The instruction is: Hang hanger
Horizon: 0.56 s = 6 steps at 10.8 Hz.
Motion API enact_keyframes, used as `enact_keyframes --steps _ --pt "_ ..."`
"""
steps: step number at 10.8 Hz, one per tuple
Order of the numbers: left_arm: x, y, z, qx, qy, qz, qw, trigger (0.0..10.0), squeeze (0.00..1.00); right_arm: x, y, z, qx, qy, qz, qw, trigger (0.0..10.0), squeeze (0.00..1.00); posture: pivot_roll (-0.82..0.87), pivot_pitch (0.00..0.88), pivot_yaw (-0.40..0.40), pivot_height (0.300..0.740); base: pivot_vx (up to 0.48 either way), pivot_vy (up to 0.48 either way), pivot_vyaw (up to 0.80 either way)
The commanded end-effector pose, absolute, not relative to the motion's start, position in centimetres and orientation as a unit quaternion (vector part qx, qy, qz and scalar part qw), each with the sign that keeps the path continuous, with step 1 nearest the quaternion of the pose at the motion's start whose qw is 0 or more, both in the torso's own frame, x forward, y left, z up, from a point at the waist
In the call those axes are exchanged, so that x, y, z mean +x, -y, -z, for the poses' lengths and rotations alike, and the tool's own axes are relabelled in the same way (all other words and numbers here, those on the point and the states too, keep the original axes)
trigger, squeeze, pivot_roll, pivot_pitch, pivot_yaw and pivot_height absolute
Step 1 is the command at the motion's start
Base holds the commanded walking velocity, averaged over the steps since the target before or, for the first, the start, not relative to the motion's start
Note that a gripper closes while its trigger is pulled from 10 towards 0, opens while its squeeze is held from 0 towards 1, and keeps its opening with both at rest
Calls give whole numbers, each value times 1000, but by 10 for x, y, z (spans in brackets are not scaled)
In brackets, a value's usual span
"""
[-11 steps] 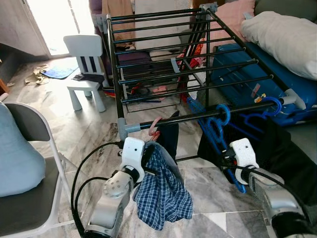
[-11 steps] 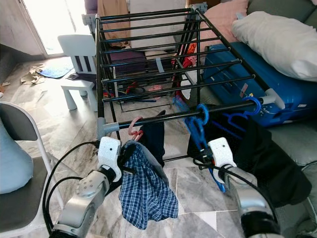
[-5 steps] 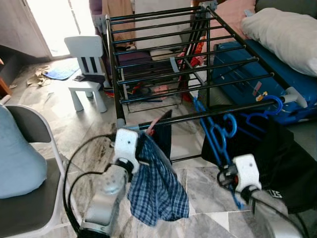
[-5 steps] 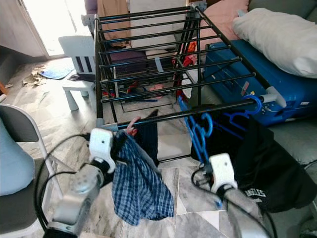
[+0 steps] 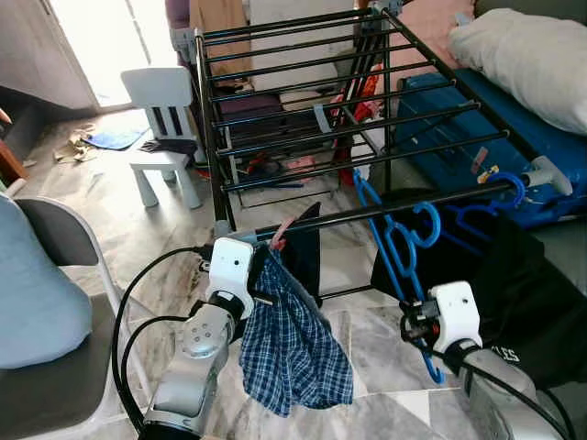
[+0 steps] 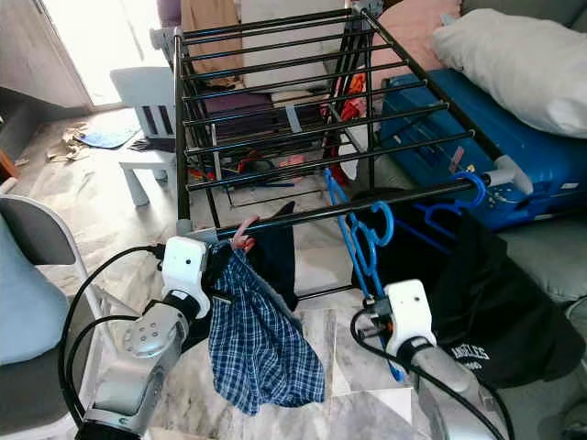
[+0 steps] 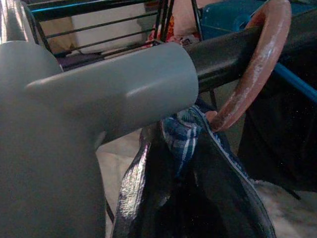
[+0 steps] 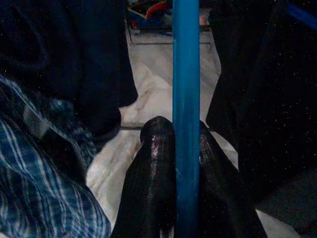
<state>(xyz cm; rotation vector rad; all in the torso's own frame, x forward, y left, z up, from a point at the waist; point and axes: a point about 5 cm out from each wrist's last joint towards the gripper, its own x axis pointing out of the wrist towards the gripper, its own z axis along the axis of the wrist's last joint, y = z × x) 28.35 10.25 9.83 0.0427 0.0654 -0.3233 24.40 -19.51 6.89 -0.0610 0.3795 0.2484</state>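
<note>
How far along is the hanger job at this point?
Done: the pink hanger with the plaid shirt is hooked over the rack's front rail, the left gripper at the shirt. In hand: the right gripper is shut on a blue hanger whose hook sits below the rail. Left: lifting that hook over the rail and letting go.
</note>
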Motion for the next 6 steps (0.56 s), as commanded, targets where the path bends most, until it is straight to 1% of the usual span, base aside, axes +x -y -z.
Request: enact_keyframes --steps 1,3,6 --pt "284 -105 -112 31 -6 163 986 10000 0 248 189 -84 -22 -162 -127 978 10000 0 -183 0 98 740 0 0 0" --pt "281 -106 -108 34 -12 165 986 10000 0 246 186 -81 -10 -174 -129 976 10000 0 -170 0 70 740 -264 0 0" --pt "276 -109 -112 32 -12 158 987 10000 0 253 183 -80 2 -180 -129 975 10000 0 -137 0 54 740 -270 0 0"
